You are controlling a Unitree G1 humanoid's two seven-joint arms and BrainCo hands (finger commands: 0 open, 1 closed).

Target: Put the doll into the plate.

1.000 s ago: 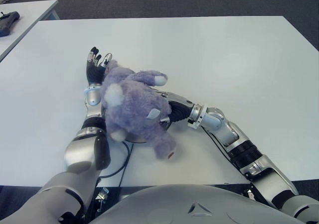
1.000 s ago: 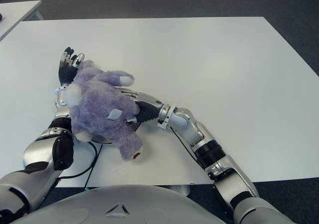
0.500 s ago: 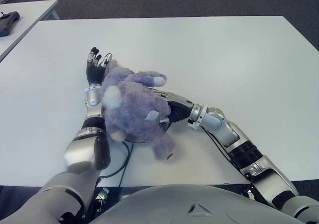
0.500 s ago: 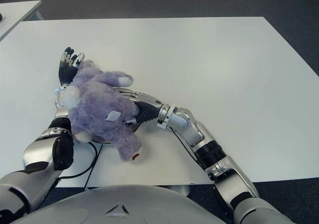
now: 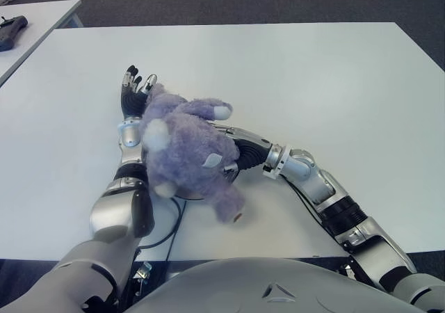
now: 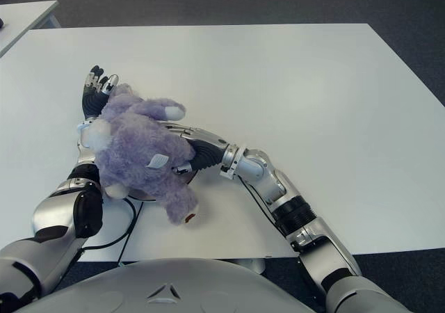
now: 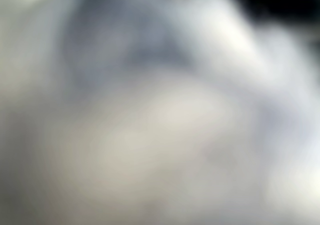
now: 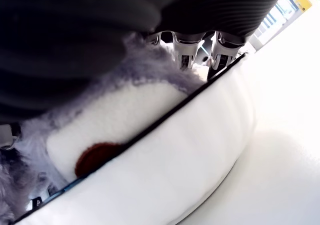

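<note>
The purple plush doll lies face down near the table's front left, and its body covers the plate. Only a dark sliver of the plate shows under it in the eye views. In the right wrist view the plate's white rim runs just below the doll's pale foot. My right hand is pushed into the doll's side from the right, fingers open against the fur. My left hand lies flat and open past the doll's head, palm side under the plush. Blurred fur fills the left wrist view.
The white table stretches far to the right and back. A black cable trails off the front edge beside my left forearm. At the far left stands a second white table with a dark object on it.
The doll has settled a little lower and to the left over the plate. My right wrist has barely shifted. The left hand has not moved.
</note>
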